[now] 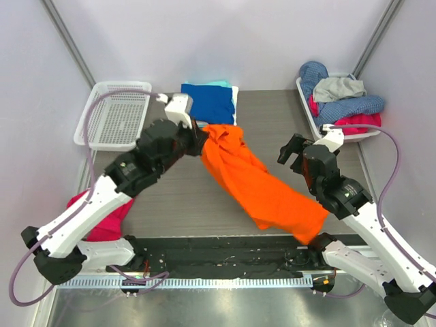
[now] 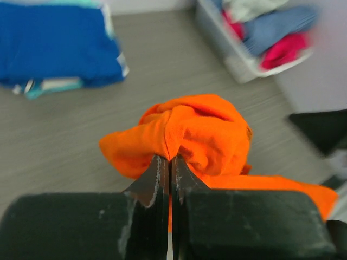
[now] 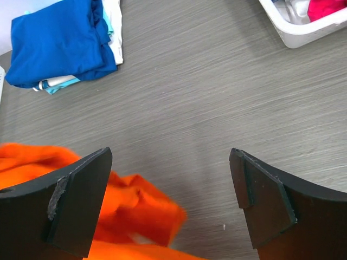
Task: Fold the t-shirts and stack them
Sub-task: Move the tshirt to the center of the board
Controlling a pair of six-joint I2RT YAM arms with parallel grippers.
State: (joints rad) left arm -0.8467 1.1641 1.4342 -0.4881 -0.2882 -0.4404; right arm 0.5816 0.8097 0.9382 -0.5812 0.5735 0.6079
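Observation:
A bright orange t-shirt (image 1: pixel 262 184) hangs in a long diagonal strip from my raised left gripper toward the near right edge. My left gripper (image 1: pixel 198 141) is shut on its upper end, and the left wrist view shows the cloth (image 2: pixel 184 130) pinched between the closed fingers (image 2: pixel 171 162). A folded royal blue t-shirt (image 1: pixel 210 102) rests on pale teal and white ones at the back centre. My right gripper (image 1: pixel 291 151) hovers open to the right of the orange shirt, with nothing between its fingers; an orange fold (image 3: pixel 135 211) lies below its left finger.
An empty white mesh basket (image 1: pixel 112 114) stands at the back left. A white tray (image 1: pixel 304 102) at the back right holds a heap of blue, grey and pink clothes (image 1: pixel 344 101). A pink garment (image 1: pixel 109 221) lies under the left arm by the near left edge.

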